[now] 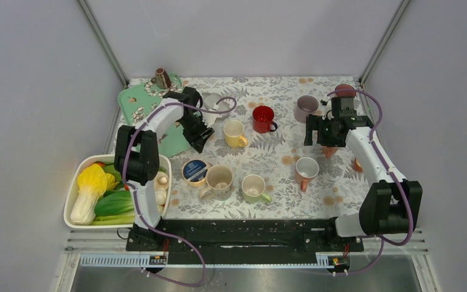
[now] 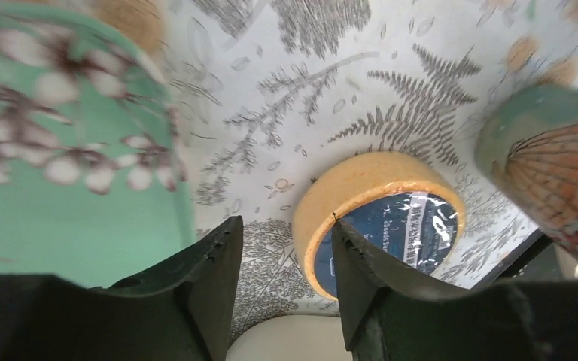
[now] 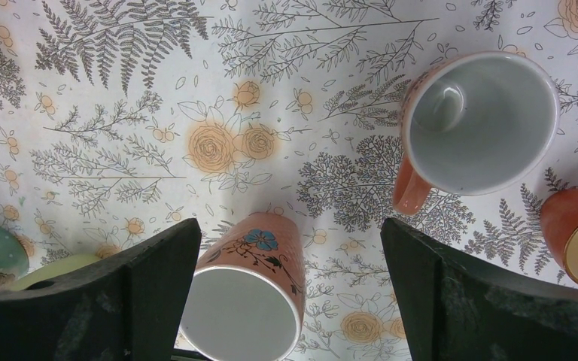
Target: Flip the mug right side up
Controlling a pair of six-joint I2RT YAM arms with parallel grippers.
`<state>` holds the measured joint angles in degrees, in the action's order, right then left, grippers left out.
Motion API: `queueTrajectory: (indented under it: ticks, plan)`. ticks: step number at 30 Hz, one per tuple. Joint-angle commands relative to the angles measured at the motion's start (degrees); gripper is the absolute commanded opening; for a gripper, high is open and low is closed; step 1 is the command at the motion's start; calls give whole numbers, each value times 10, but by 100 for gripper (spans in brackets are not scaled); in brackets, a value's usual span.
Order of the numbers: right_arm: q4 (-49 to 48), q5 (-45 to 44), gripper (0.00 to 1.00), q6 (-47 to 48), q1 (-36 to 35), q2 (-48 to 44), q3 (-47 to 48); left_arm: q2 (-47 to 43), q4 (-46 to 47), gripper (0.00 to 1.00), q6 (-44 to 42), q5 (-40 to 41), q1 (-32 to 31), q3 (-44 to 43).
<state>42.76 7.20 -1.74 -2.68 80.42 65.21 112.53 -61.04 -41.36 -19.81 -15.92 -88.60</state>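
Mug w/ blue flower (image 3: 260, 263) sits btwn fingers (image 3: 158, 301) of wide-open right tool (image 3: 290, 226), not gripped; left tool (image 2: 286, 226) open too, empty.

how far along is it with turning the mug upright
Done: nothing certain, though the salmon mug stands mouth up. In hand: the right fingers are open on either side of the floral mug, which stands upright, not gripped. The left fingers hold nothing. Left: close on the brown mug on the green tray, tip it upright, set it down.
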Motion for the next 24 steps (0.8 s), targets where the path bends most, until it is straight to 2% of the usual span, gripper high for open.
queueTrajectory:
  ticks: [1, 6, 10, 13, 17, 24]
  plan:
    - [-6, 11, 99, 9, -7, -17, 0, -6, -8, 51, 108, -50, 29, -117]
    - [-4, 8, 99, 11, -8, -15, 0, 62, 134, 61, 351, -9, 74, -201]
    - [-5, 6, 99, 12, -10, -12, 1, 116, 207, 69, 473, 68, 77, -224]
    - [-5, 6, 99, 13, -10, -10, 3, 159, 218, 71, 515, 105, 77, -258]
    - [-5, 5, 99, 13, -11, -11, 1, 214, 199, 67, 536, 140, 77, -307]
    - [-4, 4, 99, 14, -14, -9, 0, 254, 182, 64, 548, 133, 76, -337]
